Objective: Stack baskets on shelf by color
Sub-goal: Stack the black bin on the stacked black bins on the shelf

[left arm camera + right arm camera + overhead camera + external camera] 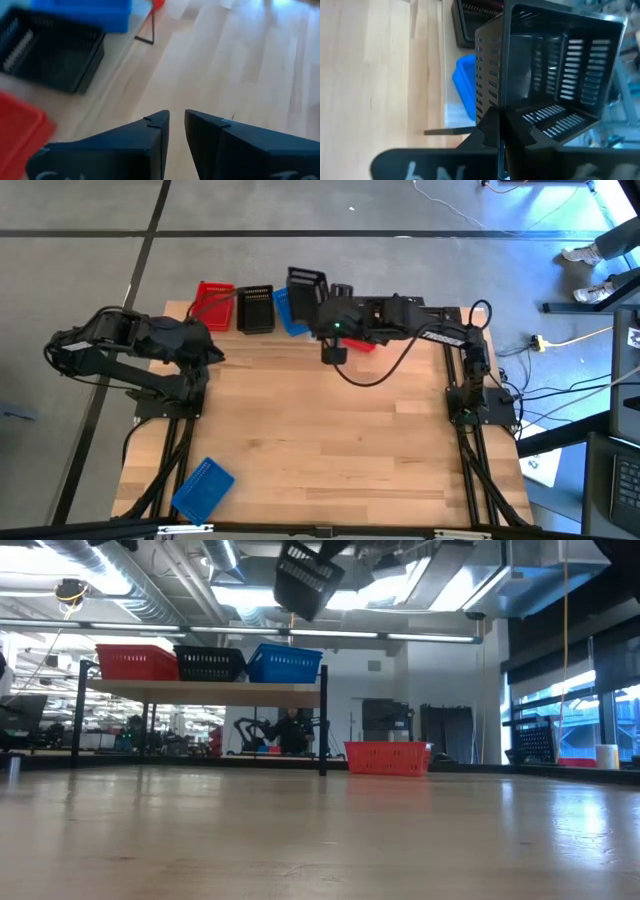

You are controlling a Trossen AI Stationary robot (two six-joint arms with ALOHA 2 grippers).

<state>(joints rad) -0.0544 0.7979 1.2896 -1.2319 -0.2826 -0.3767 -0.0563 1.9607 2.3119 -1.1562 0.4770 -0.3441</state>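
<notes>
Right gripper: far centre, raised, fingers clamped.
Left gripper: far left, fingers slightly parted.

Bright overhead ceiling lights; wrist views blurred.

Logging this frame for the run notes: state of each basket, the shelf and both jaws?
Red basket: on shelf, upright.
Black basket: on shelf, upright, middle.
Blue basket: on shelf, upright.
Held black basket: lifted above shelf, tilted.
Second red basket: on table, off shelf.
Second blue basket: near table edge, apart.
Shelf: three baskets, one layer.
Right gripper: shut on held black basket.
Left gripper: open, empty.
</notes>
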